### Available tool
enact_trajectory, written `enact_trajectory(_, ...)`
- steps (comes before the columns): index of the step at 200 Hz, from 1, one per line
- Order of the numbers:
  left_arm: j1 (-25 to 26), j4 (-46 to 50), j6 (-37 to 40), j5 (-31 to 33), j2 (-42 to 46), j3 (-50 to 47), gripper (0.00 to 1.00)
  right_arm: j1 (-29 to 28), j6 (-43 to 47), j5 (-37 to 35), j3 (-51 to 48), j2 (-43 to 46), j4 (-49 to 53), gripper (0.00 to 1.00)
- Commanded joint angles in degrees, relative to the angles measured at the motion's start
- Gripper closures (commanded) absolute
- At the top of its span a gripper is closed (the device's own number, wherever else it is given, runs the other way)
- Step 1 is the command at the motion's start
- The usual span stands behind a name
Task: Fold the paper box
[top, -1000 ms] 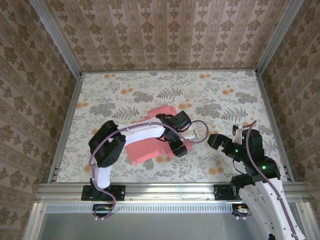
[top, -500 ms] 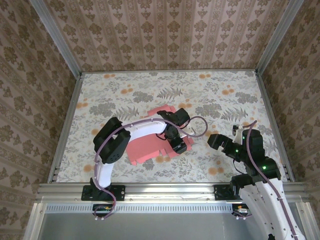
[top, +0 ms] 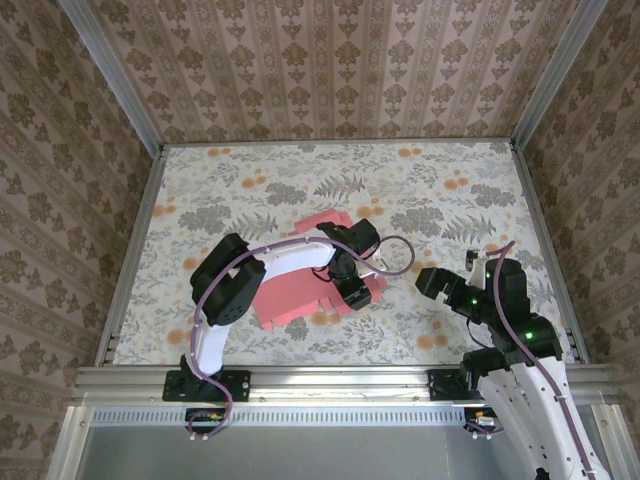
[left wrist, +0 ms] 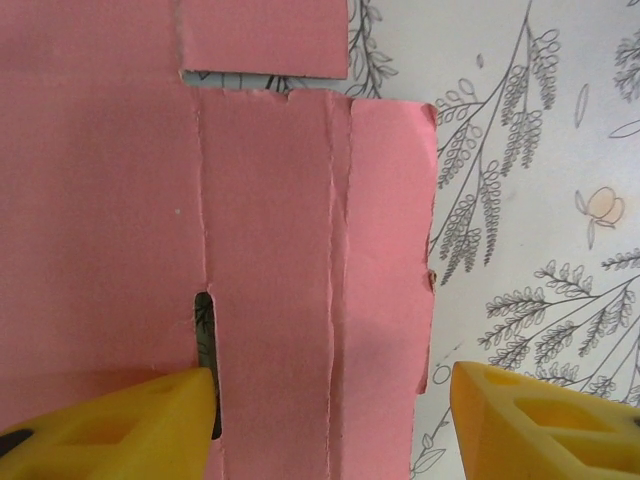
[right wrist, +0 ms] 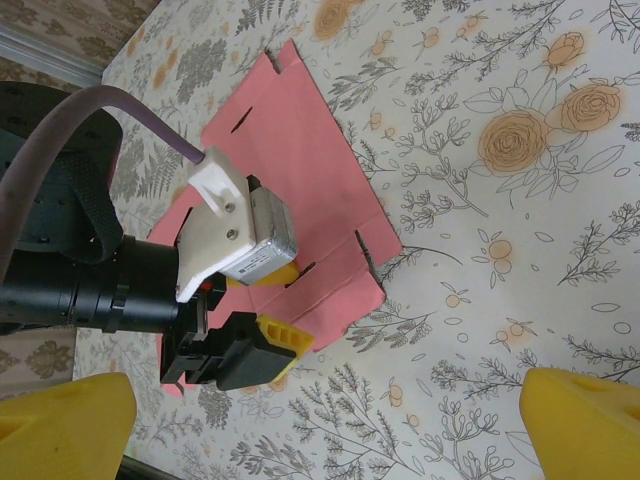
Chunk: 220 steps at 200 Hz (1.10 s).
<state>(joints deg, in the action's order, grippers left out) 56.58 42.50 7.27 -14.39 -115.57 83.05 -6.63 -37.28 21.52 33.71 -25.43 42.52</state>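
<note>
The paper box (top: 288, 296) lies flat and unfolded on the table, pink face up, with slits and score lines across it (left wrist: 270, 220). My left gripper (top: 357, 292) hovers over its right end, open. One yellow finger (left wrist: 110, 430) is over the sheet by a slot, the other (left wrist: 545, 420) is over bare table, and the end flap sits between them. Nothing is gripped. My right gripper (top: 432, 283) hangs open to the right of the sheet, apart from it, and looks at the box (right wrist: 290, 150) and the left gripper (right wrist: 275, 310).
The floral table (top: 450, 210) is ringed by a metal rail (top: 130, 250) and patterned walls. A purple cable (top: 395, 250) loops from the left wrist over the sheet's right end. The left arm's white link (top: 285, 262) covers the sheet's middle.
The left arm has shifted a little, its wrist easing left and down over the sheet's right end. The right arm and the box have not moved.
</note>
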Motion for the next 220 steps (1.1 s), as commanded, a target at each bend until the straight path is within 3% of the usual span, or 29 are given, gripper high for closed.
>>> enact_trajectory(1,0.2,2.14,0.13,1.8,-1.21,2.01,0.37,0.22,0.68,1.5,1.93,0.78,1.34,0.0)
enact_trajectory(117,2.48,2.94,1.49,9.22,-2.91,2.99,0.33,0.22,0.53,2.04,1.0,1.17,0.98,0.0)
enact_trajectory(177,3.41,2.85,0.96,9.65,-3.94,3.21,0.28,0.31,0.7,2.04,1.04,1.44,0.98,0.0)
enact_trajectory(220,3.54,3.02,0.96,9.55,-4.48,3.16,0.39,0.31,0.61,2.12,0.87,1.35,0.7,0.0)
